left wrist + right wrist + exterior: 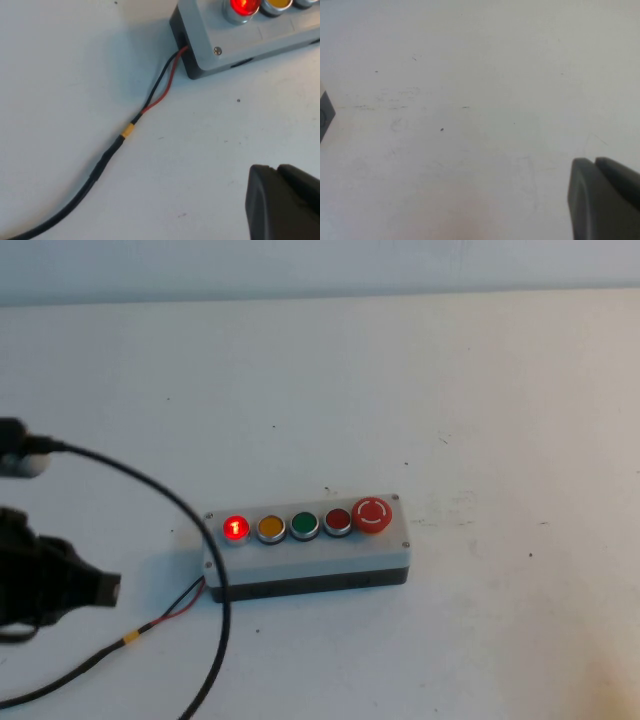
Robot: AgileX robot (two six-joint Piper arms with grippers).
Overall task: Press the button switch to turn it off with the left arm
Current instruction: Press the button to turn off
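The grey box sits just below the middle of the white table, its long side running roughly 9 to 3 o'clock, with 5 buttons in a row on top. The button switch is at the 9 o'clock end and glows bright red inside its silver ring; my left wrist view also shows it lit. Toward 3 o'clock from it come an orange button, a green button, a dark red button and the big mushroom button. A red-and-black wire leaves the box's 9 o'clock end and joins a black cable marked by a yellow band. My left gripper hovers near the table's 8 o'clock edge, apart from the box, touching nothing; I cannot tell whether it is clenched. My right gripper hangs above bare table, and I cannot tell its state either.
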